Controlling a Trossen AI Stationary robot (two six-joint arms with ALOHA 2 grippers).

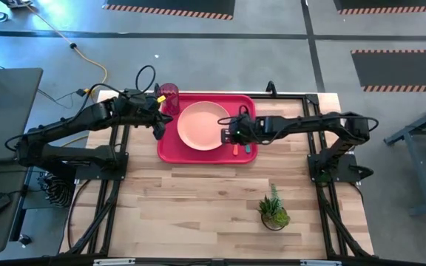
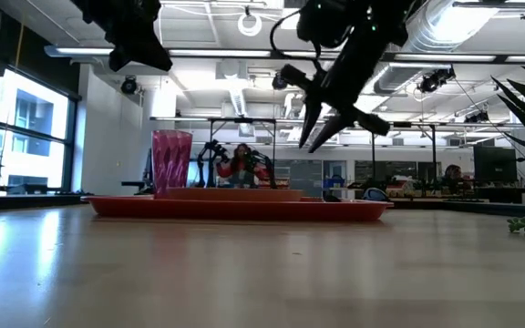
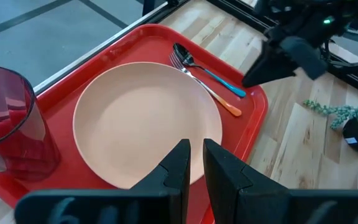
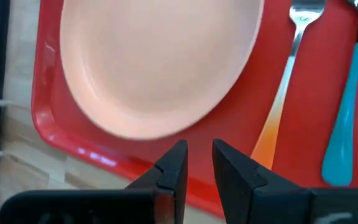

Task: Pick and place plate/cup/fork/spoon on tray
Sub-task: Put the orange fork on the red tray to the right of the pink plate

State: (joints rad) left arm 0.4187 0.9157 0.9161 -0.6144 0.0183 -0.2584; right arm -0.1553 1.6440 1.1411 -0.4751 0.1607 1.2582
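The red tray (image 1: 170, 151) lies at the table's far middle. The salmon plate (image 1: 202, 125) rests flat in it. The red-pink cup (image 1: 168, 94) stands upright in the tray's far left corner. The orange-handled fork (image 4: 291, 74) and the teal-handled spoon (image 4: 347, 112) lie side by side on the tray floor, right of the plate. My left gripper (image 1: 158, 131) hovers shut over the tray's left rim, empty. My right gripper (image 1: 226, 134) hovers over the plate's right edge, beside the fork. Its fingers are a narrow gap apart and it is empty.
A small potted plant (image 1: 274, 210) stands on the wood table toward the near right. Bare wood lies between the tray and the near edge. Black frame rails (image 1: 313, 159) run along both sides of the table.
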